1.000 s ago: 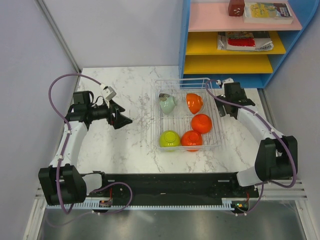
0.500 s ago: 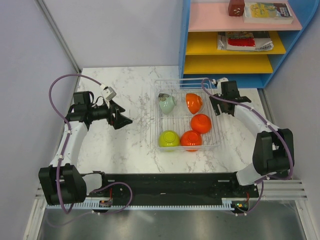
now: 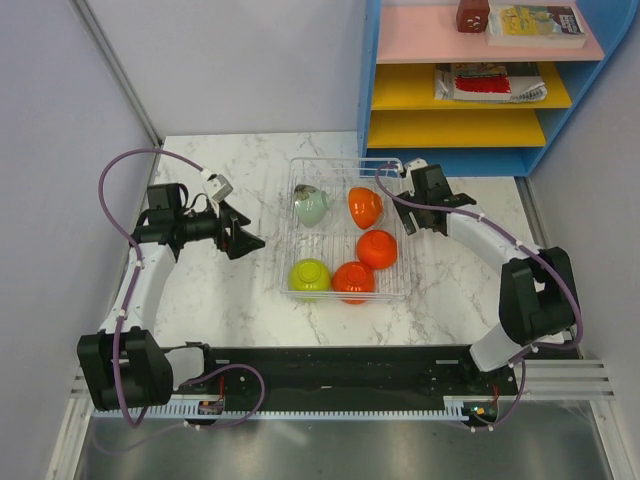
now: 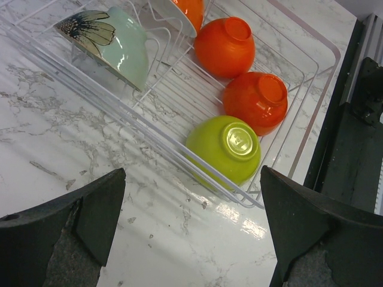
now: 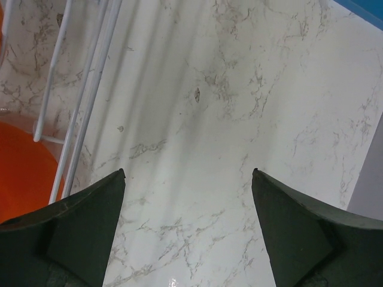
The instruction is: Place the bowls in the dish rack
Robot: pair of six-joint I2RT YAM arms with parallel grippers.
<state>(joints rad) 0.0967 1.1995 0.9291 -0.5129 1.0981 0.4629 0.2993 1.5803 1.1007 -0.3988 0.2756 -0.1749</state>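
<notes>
Bowls (image 3: 353,281), five of them, were found in the rack (image 3: 287,240) at mid-bench (image 3: 230,170). At the left, the left end effector (image 3: 246,231) was held open and empty, apart from the rack. Inside, a sage bowl (image 3: 311,206) and a yellow-green bowl (image 3: 310,274) were set leftmost, with three orange bowls (image 3: 365,207) beside them. Just past the rack's right edge, the right end effector (image 5: 188,172) was held open, gripping nothing.

Five bowls (image 3: 353,281) lie in the dish rack (image 3: 330,240): two at its far end, one at mid-right, two at its near end. A shelf unit (image 3: 470,128) stands behind it.
</notes>
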